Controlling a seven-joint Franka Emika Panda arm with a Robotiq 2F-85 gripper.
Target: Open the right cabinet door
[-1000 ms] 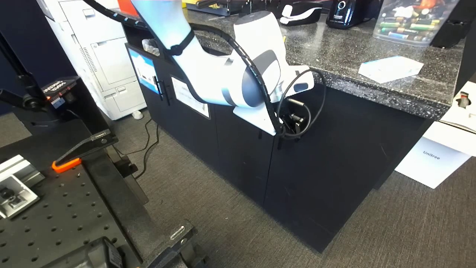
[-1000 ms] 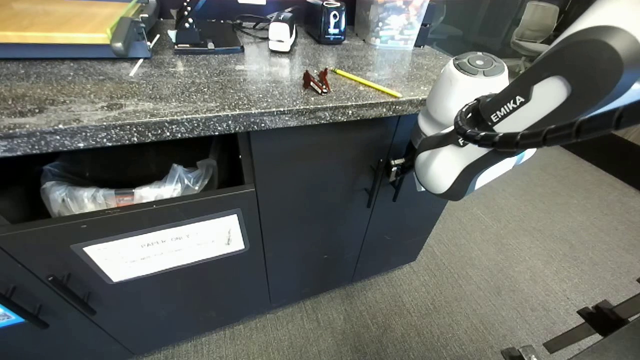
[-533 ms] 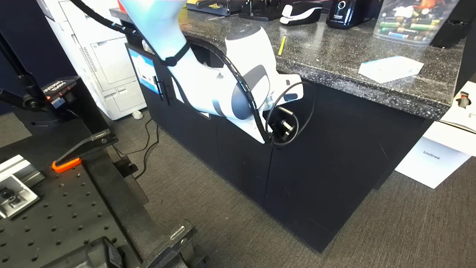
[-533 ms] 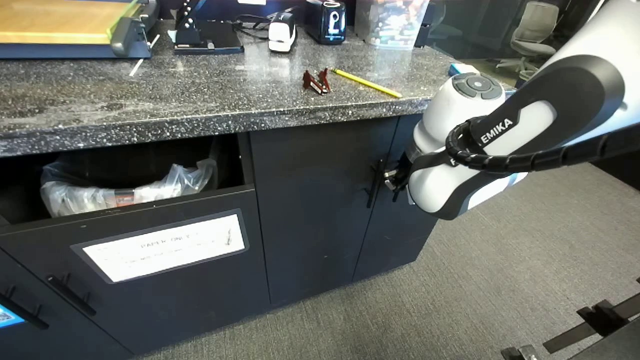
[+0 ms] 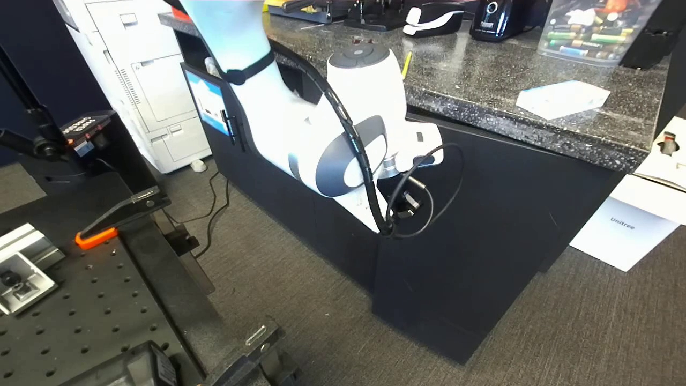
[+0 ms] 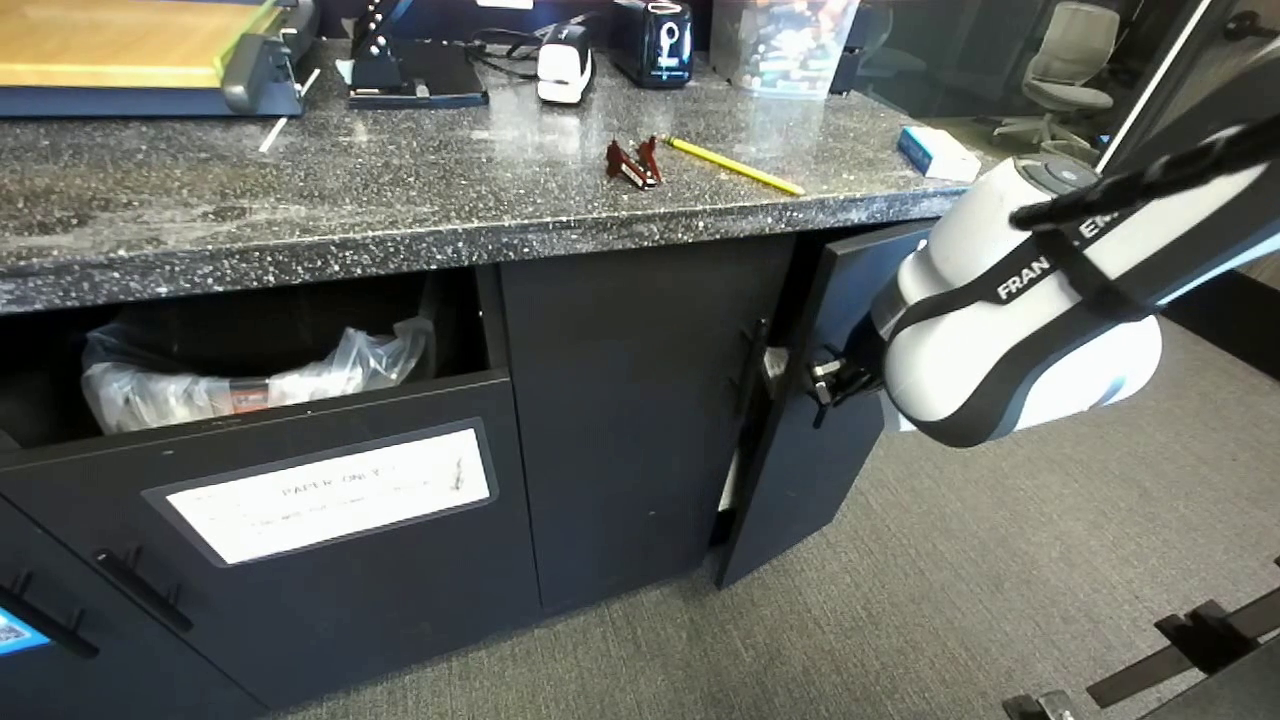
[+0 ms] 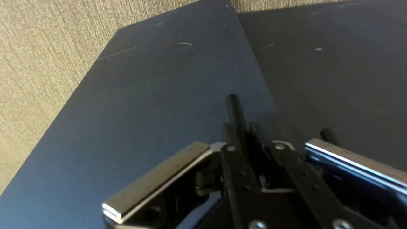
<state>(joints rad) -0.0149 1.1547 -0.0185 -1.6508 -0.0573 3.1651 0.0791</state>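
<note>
Indoors, between speckled counter [image 6: 450, 170] and grey carpet [image 6: 1000, 560], the tool [image 7: 243, 135] pinches the handle [image 7: 235, 109] of the ajar right cabinet door [image 6: 800, 475].

A white box [image 5: 624, 233] says "ROBOTIQ" in an exterior view. In an exterior view, a white sign [image 6: 330, 495] on a black cabinet front [image 6: 400, 590] says "PAPER ONLY", with smaller words too blurry to read. There, the robot arm [image 6: 985, 365] shows the letters "FRAN" and "EM".

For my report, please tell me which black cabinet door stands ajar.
The right cabinet door, its handle in the end effector: it angles outward, while the twin door sits shut.
</note>
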